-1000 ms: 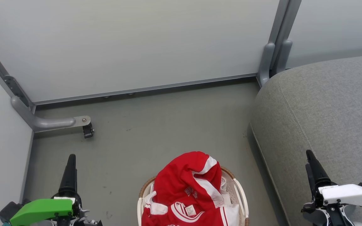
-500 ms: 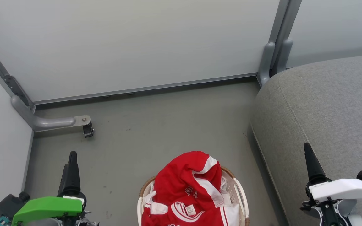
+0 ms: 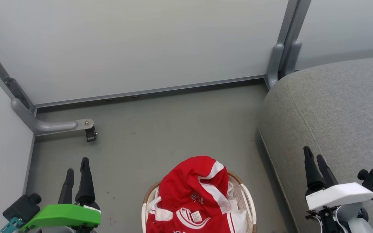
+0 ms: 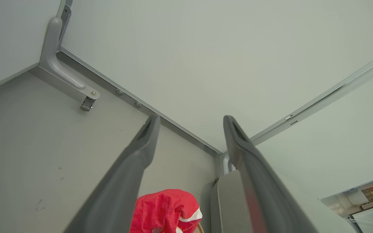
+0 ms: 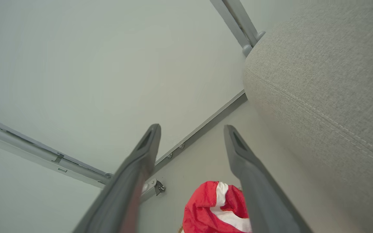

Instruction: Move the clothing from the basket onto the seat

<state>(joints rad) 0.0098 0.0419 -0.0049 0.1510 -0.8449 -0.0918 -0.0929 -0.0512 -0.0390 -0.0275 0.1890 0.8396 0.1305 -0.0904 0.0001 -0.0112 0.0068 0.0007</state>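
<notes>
— Checking left gripper (image 3: 77, 165) and right gripper (image 3: 313, 152): state?
— Both wide apart, empty, low at either side, fingers pointing toward the far wall (image 3: 141, 45).
— Task items?
— Grey seat (image 3: 335, 106) at right, stitched seam (image 3: 307, 129) running away from the robot. Oval basket (image 3: 249, 200) on the floor (image 3: 160, 136) just beside it, between the grippers. Heaped inside: red jerseys (image 3: 186, 187), white-striped, neck label (image 3: 196, 216) facing up.

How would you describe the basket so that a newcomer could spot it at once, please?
Start at the big grey seat on the right; on the floor just left of it, at the head view's bottom edge, stands the basket. It is small, oval, white perforated plastic with a brown woven rim, heaped with red jerseys.
</notes>
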